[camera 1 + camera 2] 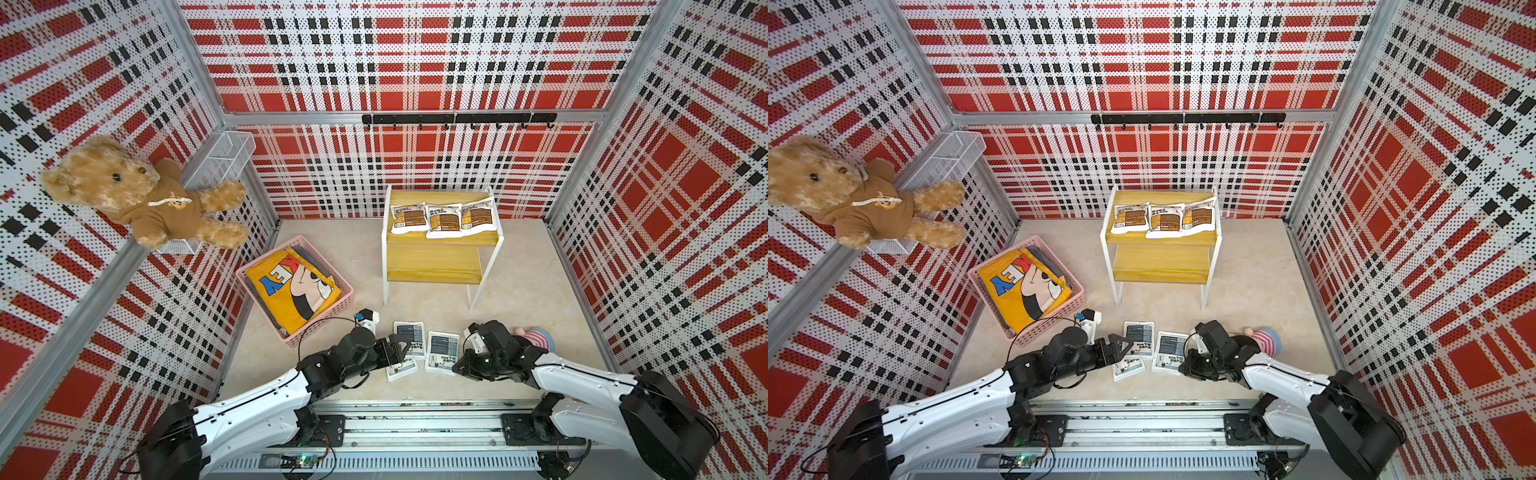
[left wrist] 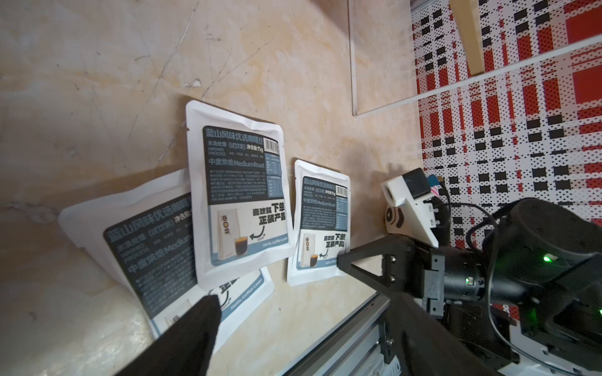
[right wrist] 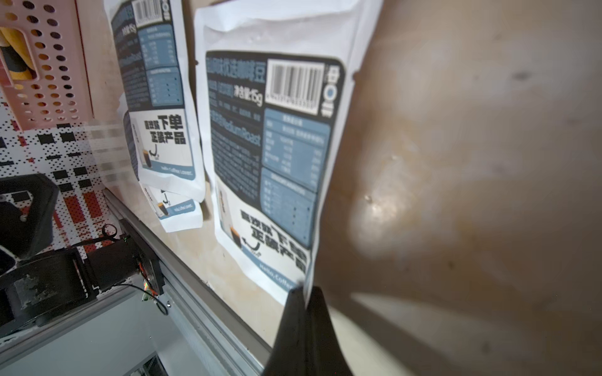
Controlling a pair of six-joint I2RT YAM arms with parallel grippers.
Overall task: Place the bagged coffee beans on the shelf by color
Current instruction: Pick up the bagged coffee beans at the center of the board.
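Right wrist view: right gripper clamped on grey-panel pouch corner.
You see it lying on the table before the shelf; left gripper spread wide above neighbouring pouches.

1. Shelf: yellowish wood-grain boards, white frame.
2. Brown-label pouches: white w/ brown-orange panels.
3. Grey-label pouches: white, dark grey panels, blue-grey info boxes, b/w barcode.
4. Basket: pink, lattice holes.
5. Cloth: yellow, cartoon print, blue + red letters.
6. Teddy: tan fur, brown hoodie.
7. Walls: red/black/white plaid, dotted.
8. Surface: beige, mottled.
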